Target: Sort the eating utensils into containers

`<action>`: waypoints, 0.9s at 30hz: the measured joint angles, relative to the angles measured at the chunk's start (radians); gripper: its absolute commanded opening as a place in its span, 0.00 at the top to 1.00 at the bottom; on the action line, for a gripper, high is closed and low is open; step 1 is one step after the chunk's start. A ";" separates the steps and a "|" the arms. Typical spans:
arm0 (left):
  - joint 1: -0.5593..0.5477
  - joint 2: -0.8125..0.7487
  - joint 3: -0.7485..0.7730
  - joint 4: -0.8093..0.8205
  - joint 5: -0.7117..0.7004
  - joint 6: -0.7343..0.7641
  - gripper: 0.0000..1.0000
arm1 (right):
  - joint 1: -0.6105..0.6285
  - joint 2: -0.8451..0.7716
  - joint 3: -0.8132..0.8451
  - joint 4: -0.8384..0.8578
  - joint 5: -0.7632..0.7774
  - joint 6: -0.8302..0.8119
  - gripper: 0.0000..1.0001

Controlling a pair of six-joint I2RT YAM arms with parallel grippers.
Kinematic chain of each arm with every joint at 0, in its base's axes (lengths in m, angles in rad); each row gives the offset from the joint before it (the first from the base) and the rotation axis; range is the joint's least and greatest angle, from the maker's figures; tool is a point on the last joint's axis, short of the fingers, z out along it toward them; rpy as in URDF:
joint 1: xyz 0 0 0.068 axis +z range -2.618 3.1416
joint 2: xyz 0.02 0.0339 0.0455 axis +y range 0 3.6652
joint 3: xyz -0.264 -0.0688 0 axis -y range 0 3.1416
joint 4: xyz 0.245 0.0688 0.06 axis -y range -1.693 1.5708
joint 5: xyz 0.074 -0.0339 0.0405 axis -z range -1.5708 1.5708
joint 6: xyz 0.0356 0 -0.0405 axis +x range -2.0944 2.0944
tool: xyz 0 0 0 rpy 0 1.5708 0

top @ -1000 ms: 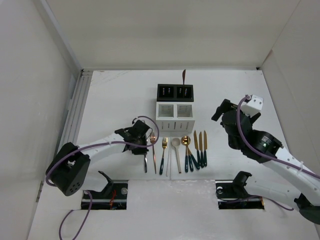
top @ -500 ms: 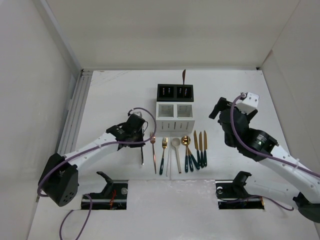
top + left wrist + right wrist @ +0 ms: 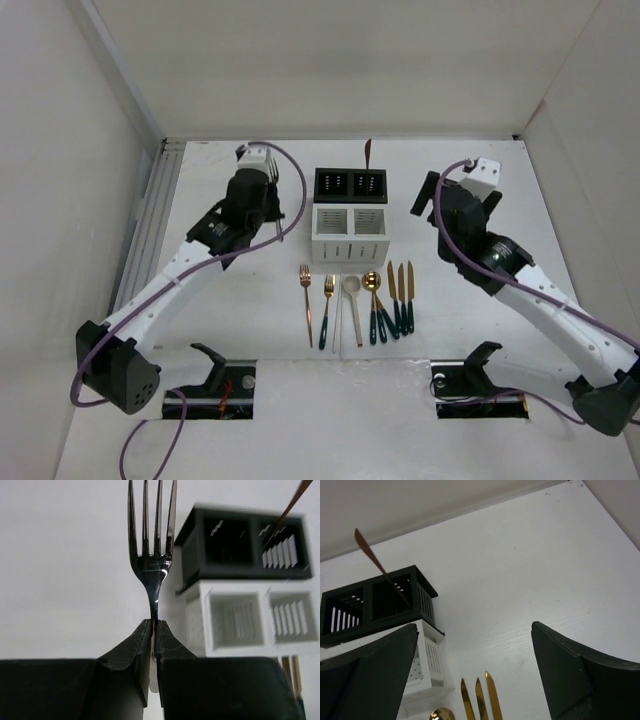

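My left gripper (image 3: 155,626) is shut on the neck of a silver fork (image 3: 152,555), tines pointing away. In the top view it (image 3: 268,205) hovers left of the containers. The black caddy (image 3: 351,172) stands behind the white caddy (image 3: 351,246); a copper utensil (image 3: 367,152) leans in the black one's right compartment. In front of the white caddy lies a row: copper fork (image 3: 307,300), gold fork (image 3: 327,305), cream spoon (image 3: 352,295), gold spoon (image 3: 371,285) and three gold knives (image 3: 401,285). My right gripper (image 3: 474,627) is open and holds nothing, right of the caddies (image 3: 432,205).
White walls close in the table on the left, back and right. A metal rail (image 3: 150,230) runs along the left edge. Two black arm mounts (image 3: 222,385) (image 3: 470,385) sit at the near edge.
My left arm has lifted the silver fork from the row's left end and carried it back, up beside the caddies. My right arm has swung slightly toward the back.
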 measured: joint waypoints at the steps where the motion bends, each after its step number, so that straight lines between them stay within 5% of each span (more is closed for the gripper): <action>1: 0.005 0.004 0.031 0.049 -0.008 0.034 1.00 | -0.021 0.011 0.004 0.005 -0.013 -0.004 0.00; 11: 0.013 0.329 0.318 0.451 0.079 0.175 1.00 | -0.126 0.135 0.021 0.109 -0.145 -0.093 0.00; 18: 0.036 0.589 0.391 0.515 0.186 0.148 1.00 | -0.180 0.165 0.021 0.127 -0.156 -0.125 0.00; 27: 0.040 0.631 0.388 0.584 0.209 0.148 1.00 | -0.192 0.136 0.022 0.129 -0.154 -0.138 0.00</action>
